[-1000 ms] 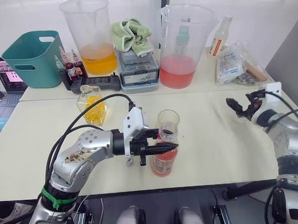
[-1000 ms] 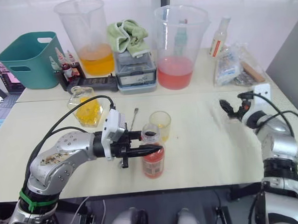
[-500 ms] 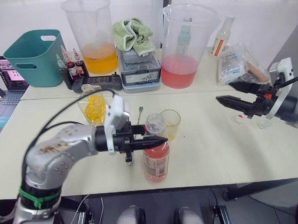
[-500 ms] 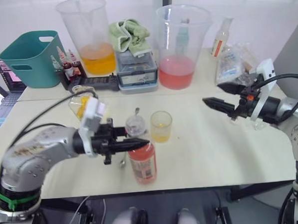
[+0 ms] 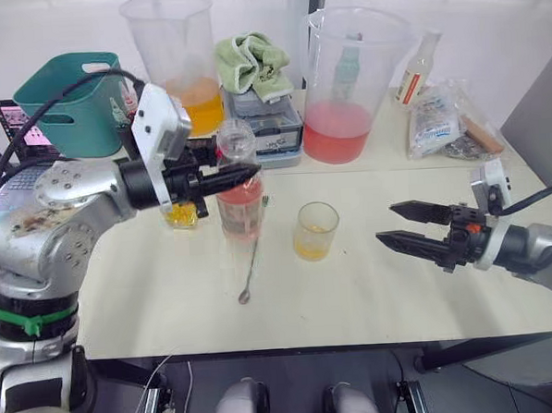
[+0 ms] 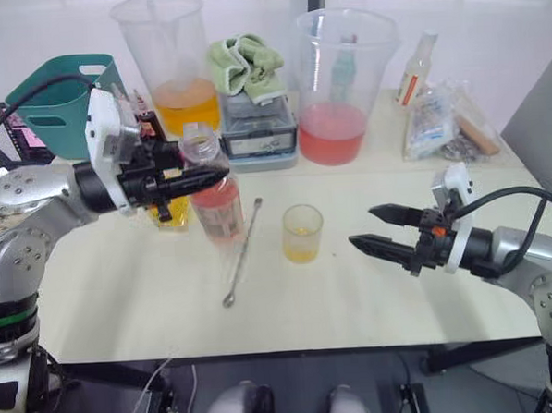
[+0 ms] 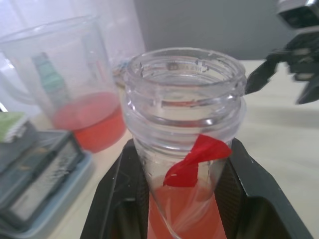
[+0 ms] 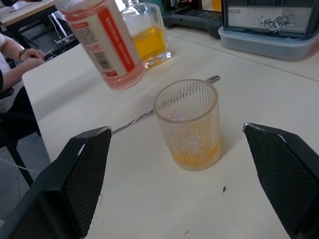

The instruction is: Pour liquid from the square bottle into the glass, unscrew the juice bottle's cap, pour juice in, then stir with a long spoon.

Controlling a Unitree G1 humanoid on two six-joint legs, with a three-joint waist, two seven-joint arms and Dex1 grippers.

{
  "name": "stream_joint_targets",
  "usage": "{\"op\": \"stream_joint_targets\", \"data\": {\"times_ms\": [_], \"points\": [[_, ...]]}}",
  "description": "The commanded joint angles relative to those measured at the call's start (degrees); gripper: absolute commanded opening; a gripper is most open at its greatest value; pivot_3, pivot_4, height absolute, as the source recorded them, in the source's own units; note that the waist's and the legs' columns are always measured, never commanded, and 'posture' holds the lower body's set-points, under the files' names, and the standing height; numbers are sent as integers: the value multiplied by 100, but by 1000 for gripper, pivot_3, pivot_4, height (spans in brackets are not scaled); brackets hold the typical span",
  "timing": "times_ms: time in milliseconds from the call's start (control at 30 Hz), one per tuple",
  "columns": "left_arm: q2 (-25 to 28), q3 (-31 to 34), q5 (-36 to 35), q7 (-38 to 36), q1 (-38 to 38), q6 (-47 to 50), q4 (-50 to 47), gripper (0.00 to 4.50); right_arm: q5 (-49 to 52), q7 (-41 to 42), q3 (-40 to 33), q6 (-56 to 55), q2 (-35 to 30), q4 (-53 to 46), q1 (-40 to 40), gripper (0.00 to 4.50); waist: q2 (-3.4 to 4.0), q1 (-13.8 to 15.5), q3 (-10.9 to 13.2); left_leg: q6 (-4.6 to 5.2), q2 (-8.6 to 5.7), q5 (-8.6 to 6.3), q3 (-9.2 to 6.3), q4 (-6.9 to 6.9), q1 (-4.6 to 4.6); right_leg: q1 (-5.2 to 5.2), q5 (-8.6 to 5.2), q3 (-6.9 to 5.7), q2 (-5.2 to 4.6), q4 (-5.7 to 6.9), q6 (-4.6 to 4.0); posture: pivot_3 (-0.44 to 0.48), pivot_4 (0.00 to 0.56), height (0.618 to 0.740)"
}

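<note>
The uncapped juice bottle is gripped at its neck between the closed fingers of the left gripper and held clear of the table, evidently so it can be carried over for pouring. The glass, holding a little yellow liquid, stands between the two grippers, the long spoon lying below the raised bottle. The right gripper is held open and empty well above the table, off to the right of the glass and clear of it.
</note>
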Motion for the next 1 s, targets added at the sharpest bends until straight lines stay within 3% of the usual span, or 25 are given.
{"op": "stream_joint_targets", "data": {"times_ms": [33, 200, 400, 633, 1000], "points": [[-168, -614, 1401, 390, -321, -1024, 387, 1310, 26, -173, -153, -122, 37, -356, 162, 4484, 0, 27, 0, 0, 0, 0, 2, 0, -1, -2, 0, 1, 0, 0, 0, 0, 150, 739], [-465, -847, 1988, 319, -546, -1499, 932, 1310, 44, -246, -164, -200, 73, -450, 329, 4484, -5, 30, 3, 2, 0, -1, 1, 1, -10, -9, 0, 0, 0, 0, 0, 0, 150, 739], [-1065, -1686, 3201, 357, -1022, -2450, 1788, 1310, -67, -406, -213, -289, 76, -643, 628, 4484, -8, 76, 5, 9, -2, -4, -1, 6, -13, -6, 0, -7, 0, 0, 0, 0, 150, 739], [-1703, -1881, 4004, 763, -1395, -3320, 2618, 1310, 190, -603, -439, -72, 11, -720, 839, 4484, -11, 45, 6, 17, 0, -8, 0, 8, -14, -9, 1, -5, 0, 3, 1, 0, 150, 739], [-1987, -2038, 5104, 1466, -1360, -4639, 3248, 1310, 319, -741, -574, -73, -8, -758, 993, 4484, -11, 44, 6, 46, 0, -26, -1, 11, -14, -8, 2, -5, -1, 5, 3, 0, 150, 739]]}}
